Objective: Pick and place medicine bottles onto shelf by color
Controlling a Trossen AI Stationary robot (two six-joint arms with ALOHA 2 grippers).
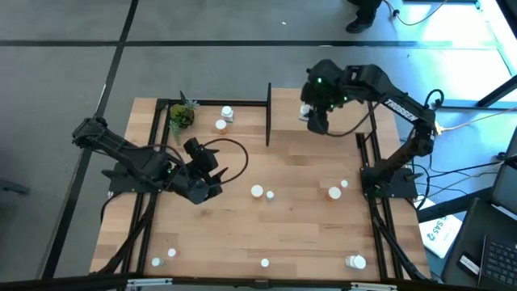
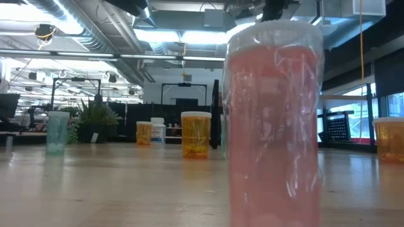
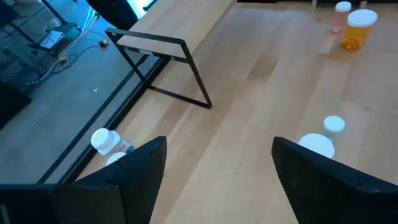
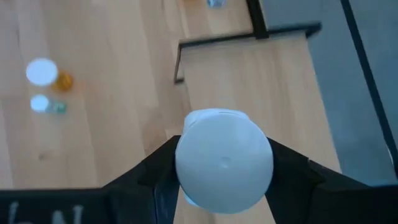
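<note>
The right claw (image 4: 224,180) is clamped on a white-capped bottle (image 4: 224,163), one dark finger pressing each side of the cap, which hides the body's colour. In the high view this claw (image 1: 317,120) hangs over the far right part of the worktop (image 1: 299,234), above the raised shelf (image 1: 347,105), with the right arm reaching up from its base at the right edge, bending at the elbow and folding back toward the far side. The left claw (image 3: 214,180) has its fingers spread apart and grips nothing; bare wood shows between them. From above, that claw (image 1: 206,182) hangs over the middle-left of the worktop, its arm stretched from the far left in a shallow bend. Just beyond its fingers stand two white-capped bottles (image 1: 257,191), close together near the middle. Further right an orange bottle (image 1: 334,192) stands with a smaller one just beside it. Two more bottles (image 1: 227,113) stand at the far side, near a small potted plant (image 1: 182,115). Others are scattered along the near edge, including one standing upright at the near right. In the low view a pinkish-red bottle (image 2: 274,126) with a white cap fills the foreground, with orange bottles (image 2: 196,133) upright behind it and a pale green one (image 2: 57,131) at the left.
</note>
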